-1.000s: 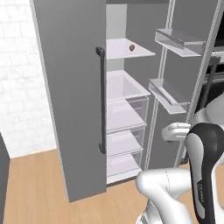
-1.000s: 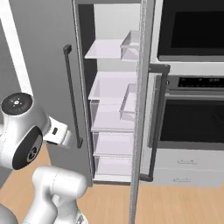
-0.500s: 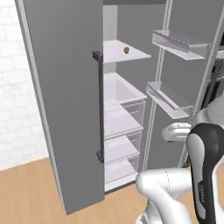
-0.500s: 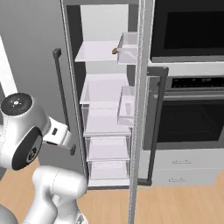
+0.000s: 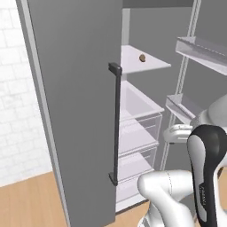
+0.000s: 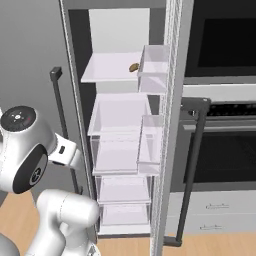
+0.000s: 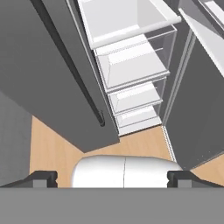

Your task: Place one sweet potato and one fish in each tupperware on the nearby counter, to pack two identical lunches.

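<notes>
A small brown oval sweet potato [image 5: 142, 57] lies alone on the upper white shelf of the open fridge; in the right base view the sweet potato [image 6: 134, 67] sits near the shelf's right end. My gripper [image 7: 113, 179] is open, its two dark fingertips [image 7: 41, 178] wide apart with nothing between them. It hangs low in front of the fridge, looking at the clear drawers and well below the shelf with the tuber. The fish, the tupperware and the counter are out of view.
The grey left fridge door [image 5: 75, 111] with its dark handle [image 5: 116, 124] stands close on the left. The right door [image 6: 172, 125] carries clear bins [image 6: 152, 67]. Clear drawers [image 7: 131, 65] fill the lower fridge. A built-in oven [image 6: 220, 150] is on the right, above the wooden floor [image 7: 52, 148].
The whole picture has shifted: the base has moved, so the fridge looms larger in both base views and sits further right in the left one. The gripper stays open.
</notes>
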Motion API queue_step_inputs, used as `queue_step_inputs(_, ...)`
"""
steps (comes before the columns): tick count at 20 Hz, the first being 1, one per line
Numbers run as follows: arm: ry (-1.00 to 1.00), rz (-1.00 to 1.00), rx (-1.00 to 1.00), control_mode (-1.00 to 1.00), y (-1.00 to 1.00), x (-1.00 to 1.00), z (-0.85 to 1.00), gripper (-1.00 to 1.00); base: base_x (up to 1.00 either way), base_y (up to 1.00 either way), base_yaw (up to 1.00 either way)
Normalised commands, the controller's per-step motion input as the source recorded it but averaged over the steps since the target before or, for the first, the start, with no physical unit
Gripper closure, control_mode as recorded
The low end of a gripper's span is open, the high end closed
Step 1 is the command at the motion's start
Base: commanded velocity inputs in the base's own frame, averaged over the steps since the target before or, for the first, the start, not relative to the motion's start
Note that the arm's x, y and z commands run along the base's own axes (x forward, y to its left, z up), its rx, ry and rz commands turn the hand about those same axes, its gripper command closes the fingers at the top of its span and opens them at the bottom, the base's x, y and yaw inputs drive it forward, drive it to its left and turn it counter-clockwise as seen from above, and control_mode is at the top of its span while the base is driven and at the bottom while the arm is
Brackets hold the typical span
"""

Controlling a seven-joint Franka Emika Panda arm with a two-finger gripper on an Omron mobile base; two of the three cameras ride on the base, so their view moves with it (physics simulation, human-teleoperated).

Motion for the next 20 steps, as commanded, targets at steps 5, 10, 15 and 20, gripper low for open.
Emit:
queue_step_inputs(5,0.00,0.00,0.00,1.00,0.00,0.00,0.00,-1.00,0.40,-0.03,0.00)
queue_step_inputs(10,0.00,0.00,0.00,1.00,0.00,0.00,0.00,-1.00,0.38,-0.13,0.00)
queue_step_inputs(15,0.00,0.00,0.00,1.00,0.00,0.00,0.00,-1.00,0.38,-0.28,0.00)
queue_step_inputs(20,0.00,0.00,0.00,1.00,0.00,0.00,0.00,-1.00,0.42,-0.31,0.00)
